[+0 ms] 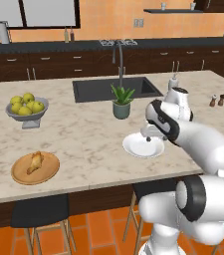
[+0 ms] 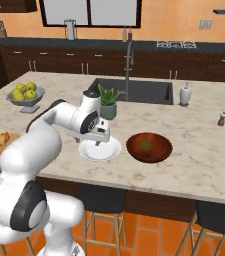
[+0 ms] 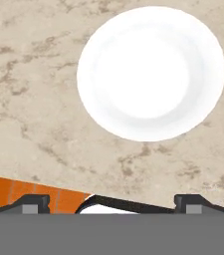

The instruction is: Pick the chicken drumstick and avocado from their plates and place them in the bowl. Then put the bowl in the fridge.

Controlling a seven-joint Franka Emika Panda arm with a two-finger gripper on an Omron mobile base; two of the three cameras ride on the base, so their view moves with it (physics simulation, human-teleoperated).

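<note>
While the tool (image 2: 100, 140) hangs spread and empty over the bare white plate (image 2: 99, 150), the avocado (image 2: 145, 144) is seen lying in the wooden bowl (image 2: 149, 147) just beside it. The chicken drumstick (image 1: 35, 163) is judged next; a long reach to the wooden plate (image 1: 35, 168) at the counter (image 1: 83, 134) edge is called for.

Arm (image 1: 208, 149) is built from glossy white rounded shells, fat and tubular, with dark grey-black rings set at the joints. A large dark band is seen on the lower joint housing. Hand (image 2: 96, 131) is a white block. Fingers (image 3: 34, 203) are small, dark, square-tipped, with lighter grey pads. No cables are seen.
</note>
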